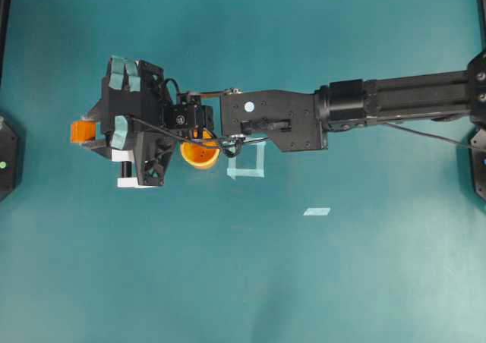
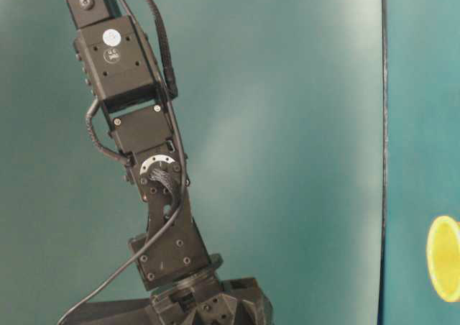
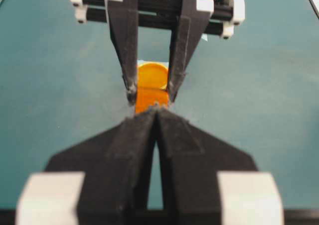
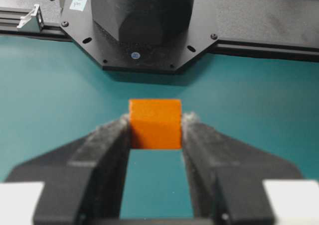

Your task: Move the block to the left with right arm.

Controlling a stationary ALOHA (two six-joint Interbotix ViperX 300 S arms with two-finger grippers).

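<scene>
Overhead view: we see the right arm [image 1: 364, 104] stretched across the teal table [image 1: 228, 282] from the right edge to the left part. Its gripper [image 1: 93, 133] carries light-blue tape strips and white parts. The orange block [image 1: 81, 132] sits at the tips of the jaws, at the far left end of the arm. Behind the jaws, under the wrist, lies the yellow-orange cup [image 1: 200, 155]. Just beyond the cup is a light-blue tape square [image 1: 247, 161], and a small tape strip [image 1: 317, 212] lies apart from it.

Table-level view: we note the black jointed links of the arm [image 2: 133, 124] with cabling, and the cup's rim [image 2: 444, 259] on the table surface. The jaws cannot be judged here.

Left wrist view: the left gripper [image 3: 156, 113] has its two black fingers pressed together, tips meeting, nothing between them. Directly ahead of those tips we see the block [image 3: 150, 98] pinched between the two fingers of the right gripper [image 3: 151, 91], with the cup [image 3: 152, 74] behind it.

Right wrist view: the right gripper [image 4: 156, 130] pinches the block [image 4: 155, 123] between its fingertips, both padded fingers [image 4: 107, 150] touching the cube's sides. The block sits at the very tip of the jaws. Beyond it stands a black arm base [image 4: 142, 26].
</scene>
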